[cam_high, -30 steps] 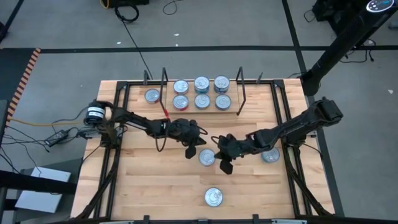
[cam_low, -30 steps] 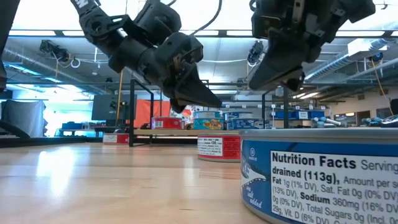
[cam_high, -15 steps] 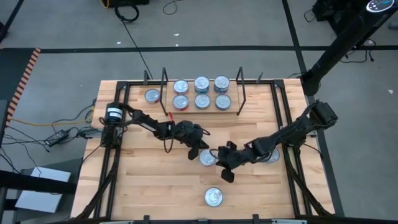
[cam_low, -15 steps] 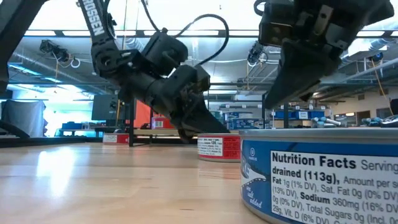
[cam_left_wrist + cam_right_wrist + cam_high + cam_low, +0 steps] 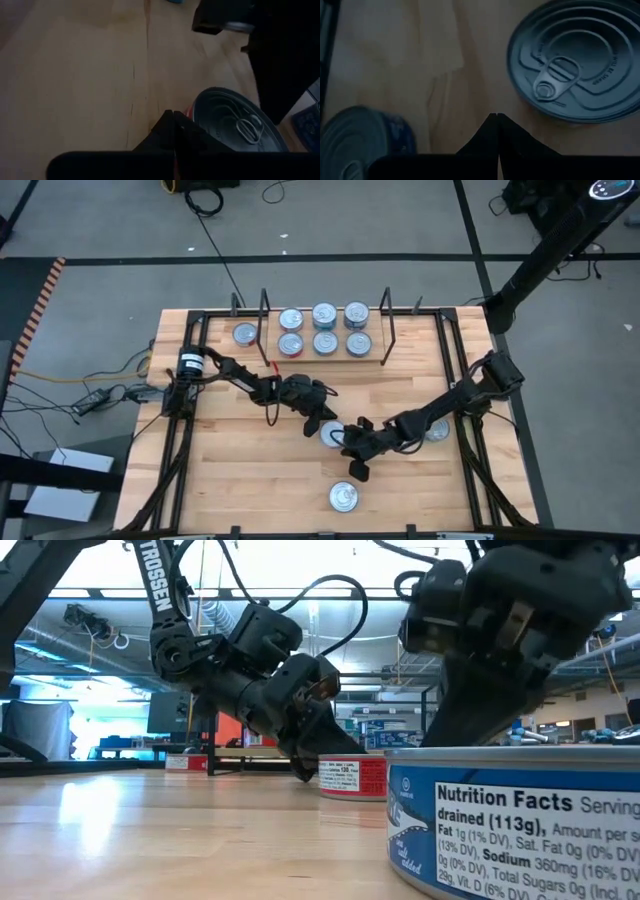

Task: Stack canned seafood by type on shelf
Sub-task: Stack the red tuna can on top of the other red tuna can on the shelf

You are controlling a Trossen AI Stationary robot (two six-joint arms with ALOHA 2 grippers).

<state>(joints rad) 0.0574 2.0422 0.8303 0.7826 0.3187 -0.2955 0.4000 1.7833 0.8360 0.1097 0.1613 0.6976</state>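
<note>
Two grippers, left point(image 5: 318, 423), right point(image 5: 352, 463), jaws closed, flanking red tin point(image 5: 332, 433)

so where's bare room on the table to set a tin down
Free: the tabletop left of the front tin, and the strip right of the shelf. Crowded: mid-table, where the left claw and right claw flank a tin.

overhead down, table-level across, wrists close
</note>
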